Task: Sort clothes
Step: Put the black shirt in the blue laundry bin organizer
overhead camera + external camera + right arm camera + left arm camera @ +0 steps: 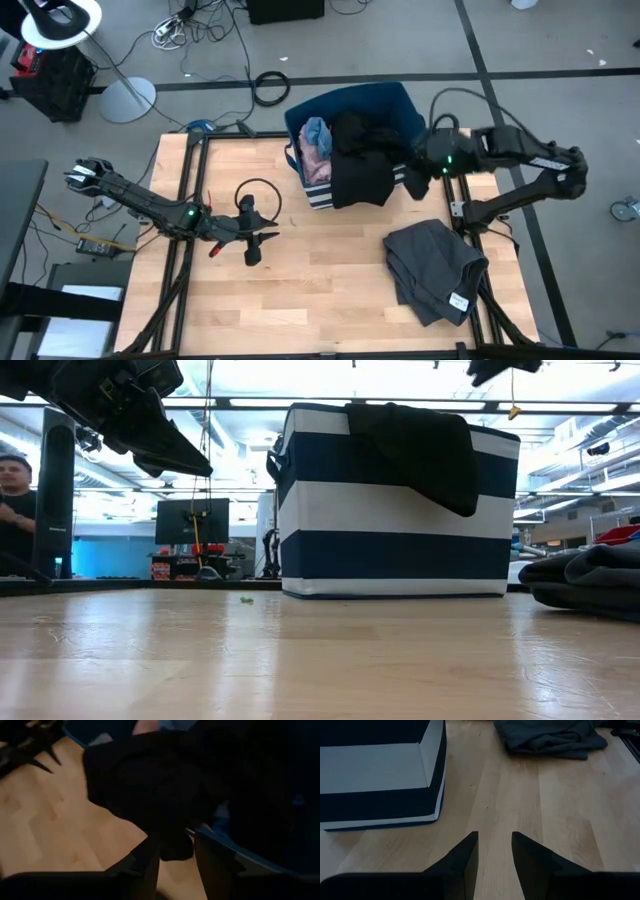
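The right gripper (pixel 408 178) hovers at the bin's (pixel 400 105) right edge, its fingers (pixel 150 857) slightly apart and closed on nothing, with the black garment (pixel 362 160) draped over the bin's front rim just beside it, toward table centre. That garment hangs lengthwise down the striped wall, so the right arm looks far nearer than the left gripper (pixel 252 240), parted and empty over bare wood. A dark grey garment (pixel 432 265) lies folded on the table's right.

Black garment (pixel 362 165) draped over bin rim (pixel 300 170)
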